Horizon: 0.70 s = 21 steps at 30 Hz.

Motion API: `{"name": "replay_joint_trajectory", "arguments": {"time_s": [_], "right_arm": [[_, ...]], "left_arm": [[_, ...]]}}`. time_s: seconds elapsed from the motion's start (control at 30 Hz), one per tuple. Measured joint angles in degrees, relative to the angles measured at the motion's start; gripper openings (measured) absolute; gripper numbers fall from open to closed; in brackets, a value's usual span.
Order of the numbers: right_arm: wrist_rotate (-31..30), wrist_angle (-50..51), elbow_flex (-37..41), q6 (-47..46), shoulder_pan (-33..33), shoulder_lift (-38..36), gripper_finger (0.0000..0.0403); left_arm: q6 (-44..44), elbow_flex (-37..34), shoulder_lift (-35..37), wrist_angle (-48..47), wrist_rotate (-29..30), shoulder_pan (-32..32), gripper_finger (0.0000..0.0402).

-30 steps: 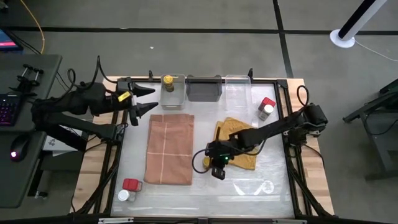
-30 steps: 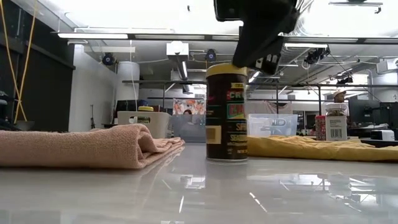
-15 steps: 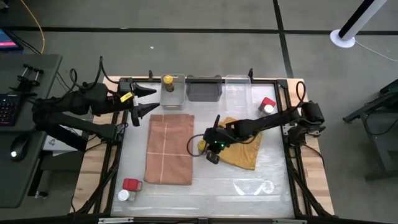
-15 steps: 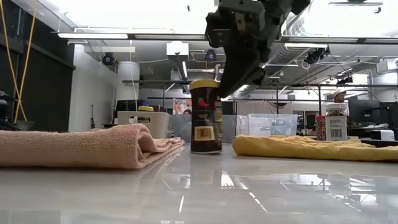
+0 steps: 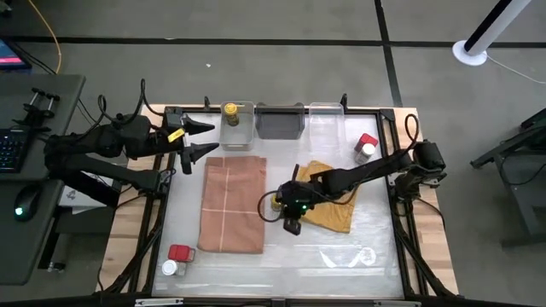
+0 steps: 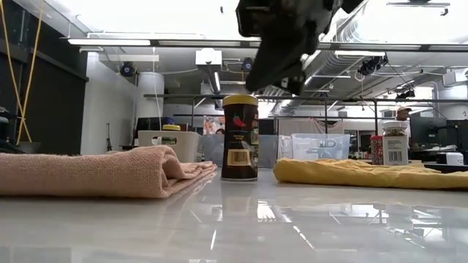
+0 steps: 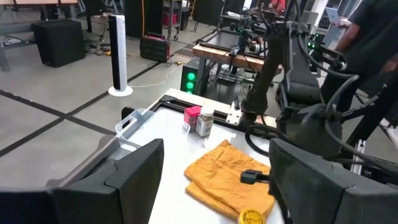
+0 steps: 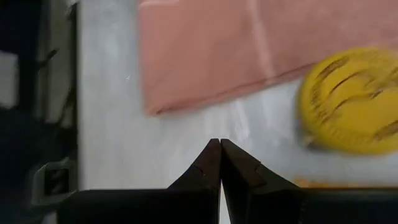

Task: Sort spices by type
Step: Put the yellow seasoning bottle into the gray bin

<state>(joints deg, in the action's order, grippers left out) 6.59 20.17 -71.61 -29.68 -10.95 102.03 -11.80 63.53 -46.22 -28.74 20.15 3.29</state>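
A dark jar with a yellow lid (image 5: 276,202) stands upright on the table between the pink cloth (image 5: 232,203) and the mustard cloth (image 5: 328,205); the low view shows the jar (image 6: 240,139) on its base. My right gripper (image 5: 293,226) is shut and hangs above the table just near-side of the jar, whose lid (image 8: 351,102) lies off to one side of the fingertips (image 8: 219,144). My left gripper (image 5: 192,141) is open and waits over the table's far left. A second yellow-lidded jar (image 5: 230,111) sits in a clear bin.
Three bins line the far edge: a clear one (image 5: 243,128), a dark grey one (image 5: 280,121) and another clear one (image 5: 324,115). A red tin and a shaker (image 5: 367,145) stand at the far right. Another red tin and shaker (image 5: 177,258) stand at the near left corner.
The jar has gone from a spot closer to the near edge to the gap between the two cloths, under my right gripper. That gripper has stayed at about the same height and still hovers close beside the jar.
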Motion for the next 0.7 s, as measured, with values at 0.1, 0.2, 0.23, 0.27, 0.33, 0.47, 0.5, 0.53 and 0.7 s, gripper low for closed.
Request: {"name": "replay_joint_trajectory", "arguments": {"time_s": [0.1,0.2,0.23,0.27,0.33,0.47,0.5,0.53,0.7], "right_arm": [[-2.7,-1.5,0.0,-0.2,0.1,1.8,0.0000],[-4.9,-3.0,0.0,-0.3,0.0,3.0,0.0000],[-6.2,-2.8,0.0,-0.3,0.0,3.4,0.0000],[-7.6,-2.7,0.0,-0.3,0.0,3.7,0.0000],[-10.7,-1.9,0.0,-0.3,0.0,3.9,0.0000],[-17.8,-2.1,0.0,0.4,0.6,3.8,0.0000],[-18.6,-2.1,0.0,1.1,1.0,3.8,0.0000],[-18.7,-2.0,0.0,1.6,1.4,3.8,0.0000],[-18.0,-2.0,0.0,2.6,3.1,3.8,0.0000]], "left_arm": [[0.0,0.0,0.0,0.0,0.0,0.0,0.0278],[-0.1,0.0,0.0,0.0,0.0,0.0,0.0278],[-0.1,0.0,0.0,0.0,0.0,0.0,0.0278],[-0.1,0.0,0.0,0.0,0.0,0.0,0.0278],[-0.1,0.0,0.0,0.0,0.0,0.0,0.0278],[-0.2,0.0,-0.1,-0.1,0.0,0.0,0.0278],[-0.4,0.0,-0.3,-0.1,0.0,0.0,0.0278],[-0.7,0.0,-0.4,-0.1,0.0,0.0,0.0278],[-1.6,0.0,-2.0,-0.1,0.0,0.1,0.0278]]}}
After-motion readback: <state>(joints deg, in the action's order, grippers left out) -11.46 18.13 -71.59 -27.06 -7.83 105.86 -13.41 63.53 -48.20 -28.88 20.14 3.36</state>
